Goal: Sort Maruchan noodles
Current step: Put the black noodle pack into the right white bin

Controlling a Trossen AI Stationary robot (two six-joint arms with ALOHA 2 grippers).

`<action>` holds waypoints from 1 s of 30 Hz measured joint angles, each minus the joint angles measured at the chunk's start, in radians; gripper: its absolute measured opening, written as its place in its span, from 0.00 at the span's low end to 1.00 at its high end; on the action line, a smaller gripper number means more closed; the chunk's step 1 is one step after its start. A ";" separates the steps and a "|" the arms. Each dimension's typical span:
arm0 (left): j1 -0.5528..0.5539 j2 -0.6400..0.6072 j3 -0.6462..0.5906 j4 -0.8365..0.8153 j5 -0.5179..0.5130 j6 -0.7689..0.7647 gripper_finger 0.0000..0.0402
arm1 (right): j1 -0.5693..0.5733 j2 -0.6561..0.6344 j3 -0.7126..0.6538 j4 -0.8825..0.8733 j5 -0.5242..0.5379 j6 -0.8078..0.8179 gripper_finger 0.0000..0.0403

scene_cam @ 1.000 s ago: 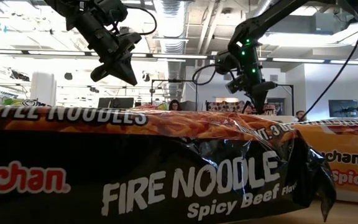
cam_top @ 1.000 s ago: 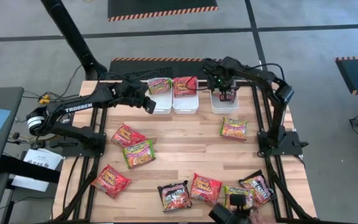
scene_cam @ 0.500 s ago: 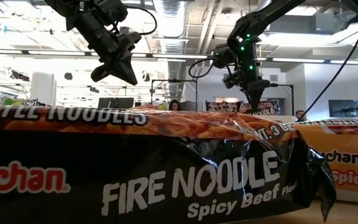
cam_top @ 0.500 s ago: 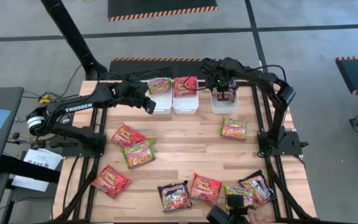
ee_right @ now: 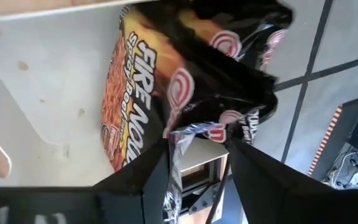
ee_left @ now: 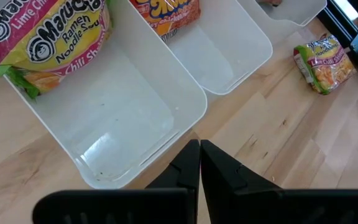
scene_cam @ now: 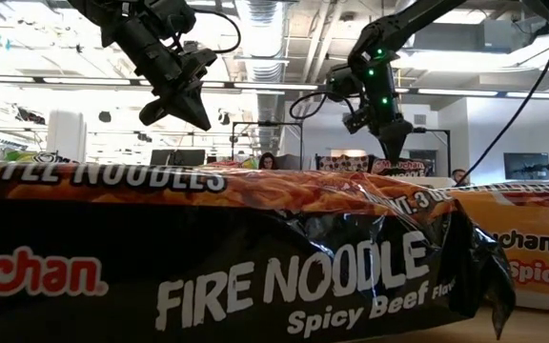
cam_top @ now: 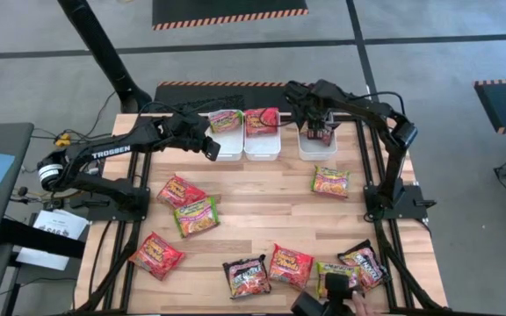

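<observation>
The right gripper (ee_right: 197,152) hung over the right-hand bin (cam_top: 317,147), fingers spread, letting a black noodle packet (ee_right: 166,81) drop into that bin. The left gripper (ee_left: 199,163) waited shut beside the left-hand bin (ee_left: 135,124). Next, I judged, the right arm had to lift clear and fetch the green packet (cam_top: 330,181) lying nearest the right-hand bin.
</observation>
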 joint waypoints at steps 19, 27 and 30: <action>0.000 0.000 0.000 -0.017 0.050 0.028 0.03 | 0.007 0.000 0.213 -0.035 -0.005 0.051 0.49; 0.000 0.000 -0.001 -0.064 0.104 0.008 0.20 | 0.007 0.000 0.302 -0.132 -0.015 0.101 0.49; 0.000 0.000 -0.001 -0.081 0.113 -0.046 0.26 | 0.005 0.000 0.322 -0.231 -0.160 0.198 0.49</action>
